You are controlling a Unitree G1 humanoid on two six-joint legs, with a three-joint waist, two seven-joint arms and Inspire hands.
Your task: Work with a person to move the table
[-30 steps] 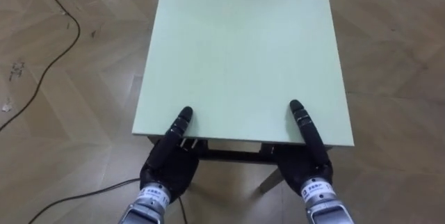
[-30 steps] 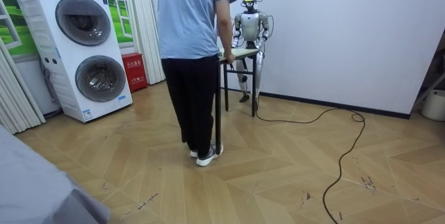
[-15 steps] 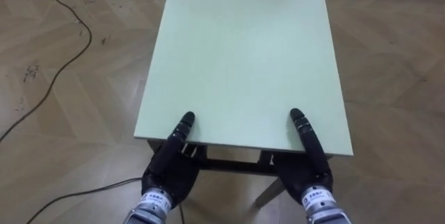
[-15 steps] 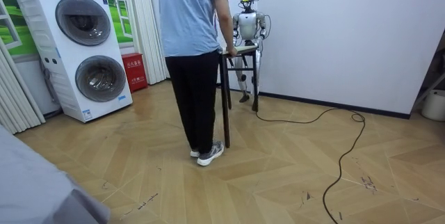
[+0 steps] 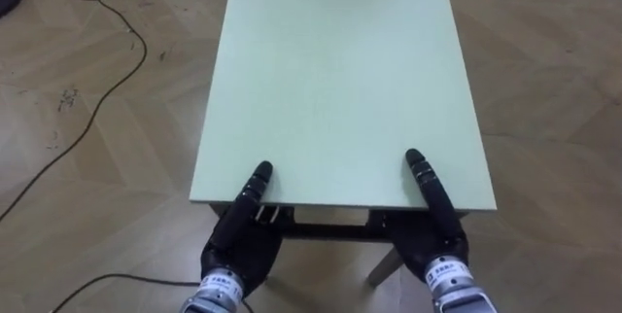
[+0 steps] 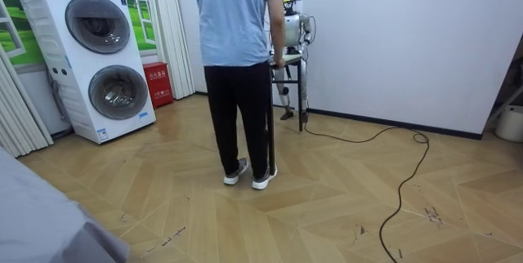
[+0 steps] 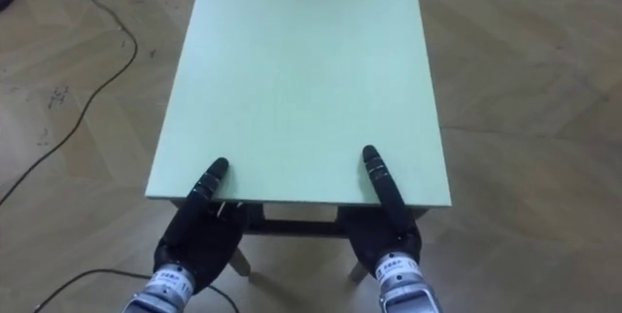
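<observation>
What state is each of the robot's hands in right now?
Left hand: on the table, at its near edge, thumb on top; cannot be told.
Right hand: on the same edge, thumb on top; cannot be told.

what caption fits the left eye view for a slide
left hand and right hand at the near edge of the pale green table, over a parquet floor

Eye views are looking steeply down, close, at the surface [image 5: 340, 80]; distant room view is sharing it.
</observation>
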